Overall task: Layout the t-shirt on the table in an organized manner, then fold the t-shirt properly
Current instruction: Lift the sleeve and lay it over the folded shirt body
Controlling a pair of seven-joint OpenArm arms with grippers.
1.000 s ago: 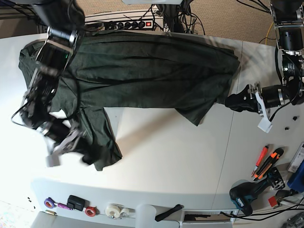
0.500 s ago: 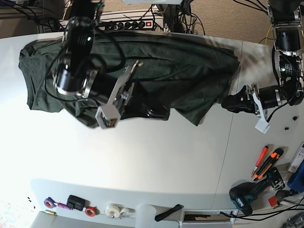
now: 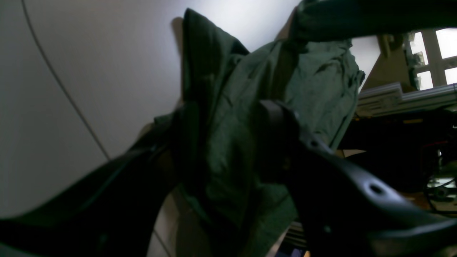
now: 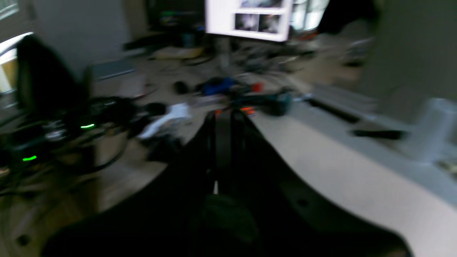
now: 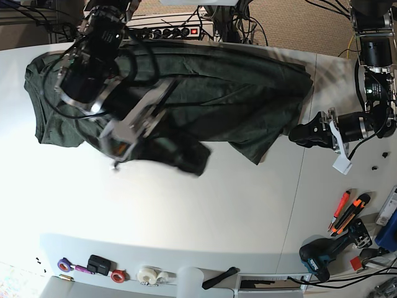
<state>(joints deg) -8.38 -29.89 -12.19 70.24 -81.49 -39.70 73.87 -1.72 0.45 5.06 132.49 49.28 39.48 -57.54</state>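
Note:
The dark green t-shirt (image 5: 223,99) lies spread across the back of the white table (image 5: 205,211). My right gripper (image 5: 181,153) hangs above the shirt's front edge, shut on a dark fold of the cloth that droops from it. In the right wrist view its fingers (image 4: 222,121) are pressed together, with green cloth (image 4: 221,217) bunched low between them. My left gripper (image 5: 303,133) sits low at the shirt's right end. In the left wrist view a bunch of t-shirt (image 3: 228,142) fills the gap between its wide-set fingers (image 3: 285,132).
Orange utility knives (image 5: 347,211) and a drill (image 5: 322,256) lie at the front right. Tape rolls (image 5: 149,274) and small items sit on the front ledge. A power strip (image 5: 173,31) and cables run along the back edge. A thin seam (image 5: 298,205) crosses the table.
My right arm swung up from the front left, carrying the shirt's hanging flap rightward and back over the shirt body. The left arm stayed in place.

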